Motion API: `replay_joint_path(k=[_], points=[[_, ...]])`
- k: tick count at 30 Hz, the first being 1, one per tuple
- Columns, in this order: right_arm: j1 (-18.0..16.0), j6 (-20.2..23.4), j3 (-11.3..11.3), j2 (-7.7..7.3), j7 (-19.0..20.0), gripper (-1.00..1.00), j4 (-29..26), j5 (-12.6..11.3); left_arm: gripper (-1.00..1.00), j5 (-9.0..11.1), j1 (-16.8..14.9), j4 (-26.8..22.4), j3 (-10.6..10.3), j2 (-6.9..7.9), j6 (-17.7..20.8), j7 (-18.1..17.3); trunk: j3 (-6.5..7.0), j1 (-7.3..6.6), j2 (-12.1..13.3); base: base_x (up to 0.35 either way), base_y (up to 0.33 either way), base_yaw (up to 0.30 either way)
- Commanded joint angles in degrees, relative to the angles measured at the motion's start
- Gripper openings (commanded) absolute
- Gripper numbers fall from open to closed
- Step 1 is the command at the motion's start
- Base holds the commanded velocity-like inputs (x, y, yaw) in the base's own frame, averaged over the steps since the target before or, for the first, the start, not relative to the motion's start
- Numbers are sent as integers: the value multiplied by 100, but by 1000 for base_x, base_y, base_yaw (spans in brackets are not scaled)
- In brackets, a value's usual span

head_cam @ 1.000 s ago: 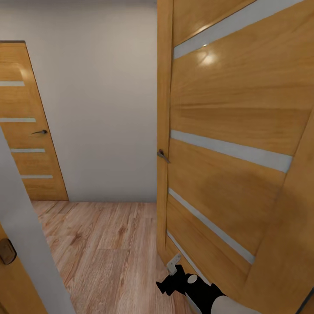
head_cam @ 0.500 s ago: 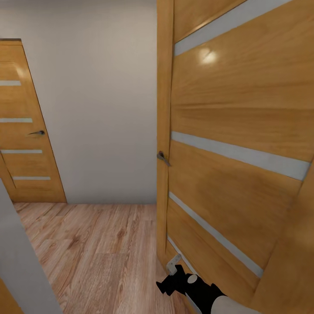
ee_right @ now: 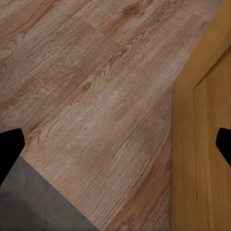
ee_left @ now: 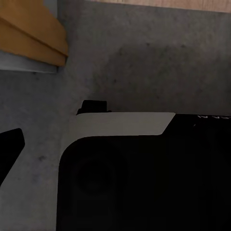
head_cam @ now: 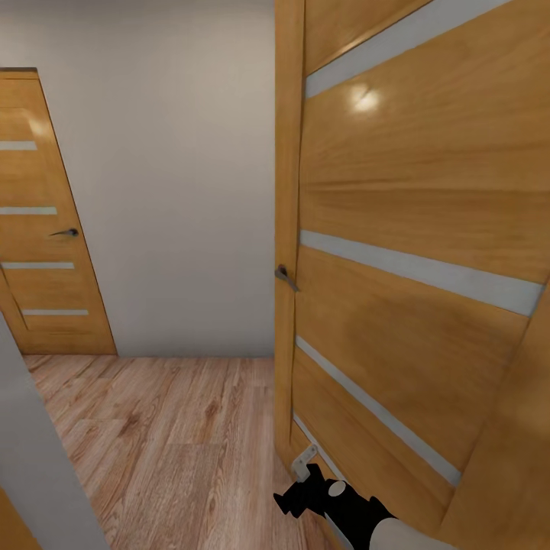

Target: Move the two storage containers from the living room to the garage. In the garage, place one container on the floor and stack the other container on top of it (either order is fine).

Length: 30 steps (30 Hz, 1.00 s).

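**Robot at an open door, in a hallway**

Head view: an open wooden door [head_cam: 412,252] with pale glass strips fills the right side, its handle [head_cam: 286,276] on the far edge. A second, shut door [head_cam: 46,229] stands at the far left against a grey-white wall [head_cam: 183,191]. The wood floor [head_cam: 176,443] runs between them. The right arm [head_cam: 344,508] reaches low beside the open door; I cannot tell how its claw stands here.

Left wrist view: the robot's black-and-white body [ee_left: 144,168] over grey concrete [ee_left: 144,53]; one dark fingertip [ee_left: 9,149] shows at the edge, claw state unclear.

Right wrist view: 2 dark fingertips [ee_right: 8,149] sit at opposite edges, so the right gripper [ee_right: 115,149] is spread wide and empty, over wood planks beside the door.
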Motion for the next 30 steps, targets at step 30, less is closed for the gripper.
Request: replay_joint_path(k=[30], points=[[-5, -22, -24, 2, 2, 100, 5, 60, 100, 34, 4, -31, 4, 0, 3, 26, -5, 0, -3, 0, 0, 0]])
